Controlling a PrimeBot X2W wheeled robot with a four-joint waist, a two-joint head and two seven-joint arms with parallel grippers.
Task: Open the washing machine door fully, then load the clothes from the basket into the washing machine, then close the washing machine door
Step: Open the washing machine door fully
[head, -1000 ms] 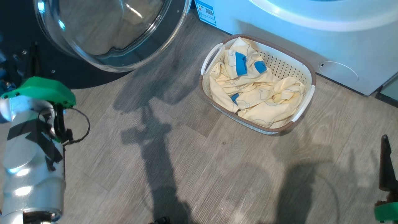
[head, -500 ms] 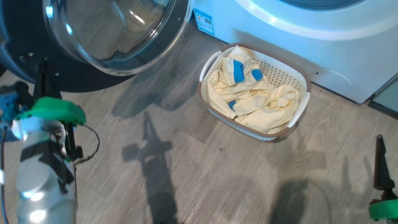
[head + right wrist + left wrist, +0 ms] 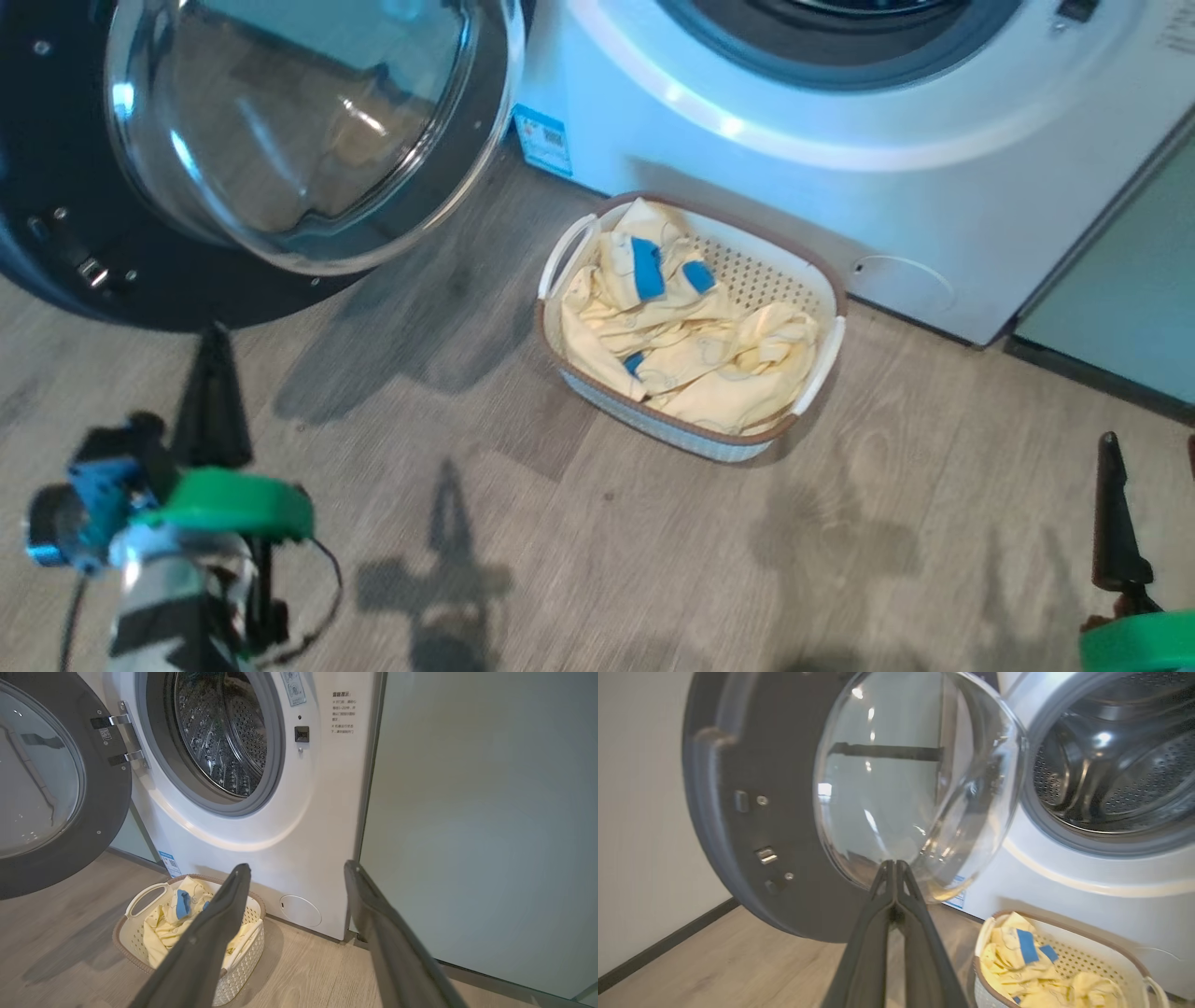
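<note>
Three views divide the scene between them. From the head, the washing machine door [image 3: 280,140] stands swung wide open to the left of the washing machine [image 3: 747,177], its clear glass bulging toward the camera. The basket [image 3: 709,448] sits on the wooden floor [image 3: 560,569], close in front of the machine's white front and below and right of the door. The clothes [image 3: 691,355] lie heaped inside it, with the blue patches toward the back. A small blue label sticker [image 3: 543,140] marks the machine's lower left corner, near the basket's white handle.

The left wrist view brings the left gripper [image 3: 893,864] up close. Its jaws are pressed together on nothing, and the tip points at the lower edge of the door glass; whether it touches, I cannot tell. A pale wall [image 3: 640,812] rises behind the door.

The right wrist view gives the right gripper [image 3: 296,868], jaws spread wide and empty, aimed at the machine's lower right corner beside a pale green cabinet panel [image 3: 467,812]. It also shows the perforated steel drum [image 3: 224,732], the door's metal hinge [image 3: 117,737] and the round service cap [image 3: 300,910].
</note>
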